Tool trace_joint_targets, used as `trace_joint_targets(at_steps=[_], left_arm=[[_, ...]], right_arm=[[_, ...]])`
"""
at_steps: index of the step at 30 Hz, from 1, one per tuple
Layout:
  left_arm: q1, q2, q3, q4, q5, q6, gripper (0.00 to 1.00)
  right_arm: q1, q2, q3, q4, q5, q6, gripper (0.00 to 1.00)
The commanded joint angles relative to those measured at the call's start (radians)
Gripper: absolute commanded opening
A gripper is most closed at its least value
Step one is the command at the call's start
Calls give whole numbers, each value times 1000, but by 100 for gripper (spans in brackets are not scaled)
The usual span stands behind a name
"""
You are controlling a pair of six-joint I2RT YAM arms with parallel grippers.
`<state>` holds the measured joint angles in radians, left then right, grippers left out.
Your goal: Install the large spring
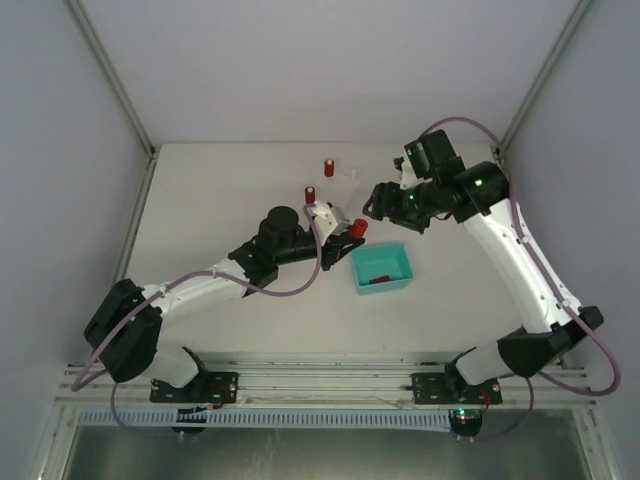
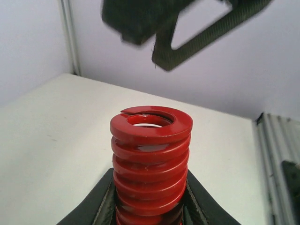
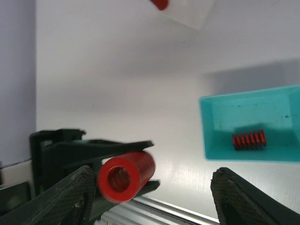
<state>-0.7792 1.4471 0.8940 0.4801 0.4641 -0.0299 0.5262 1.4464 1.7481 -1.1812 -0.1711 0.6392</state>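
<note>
Four red springs (image 1: 359, 228), one teal bin (image 1: 395, 255), one white block (image 3: 190, 13), two robot arms (image 1: 200, 285).

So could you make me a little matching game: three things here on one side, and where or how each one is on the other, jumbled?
Things:
1. large spring
2. small spring
3. right hand

States:
a. open, holding nothing
b. gripped by the left hand
c. lying in the teal bin

Pairs: 1-b, 2-c, 3-a.
</note>
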Motion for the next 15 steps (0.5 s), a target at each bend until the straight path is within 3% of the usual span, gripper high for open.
trace_joint_targets(at_steps=[1, 8, 15], left_arm=[[0, -22, 10, -24, -49, 238, 0], [0, -16, 44, -52, -55, 264, 0], [1, -25, 49, -48, -43, 251, 0]], right_arm=[[-9, 50, 111, -163, -160, -141, 70], [19, 91, 141, -116, -237, -180, 66], [47, 134, 138, -165, -66, -200, 67]])
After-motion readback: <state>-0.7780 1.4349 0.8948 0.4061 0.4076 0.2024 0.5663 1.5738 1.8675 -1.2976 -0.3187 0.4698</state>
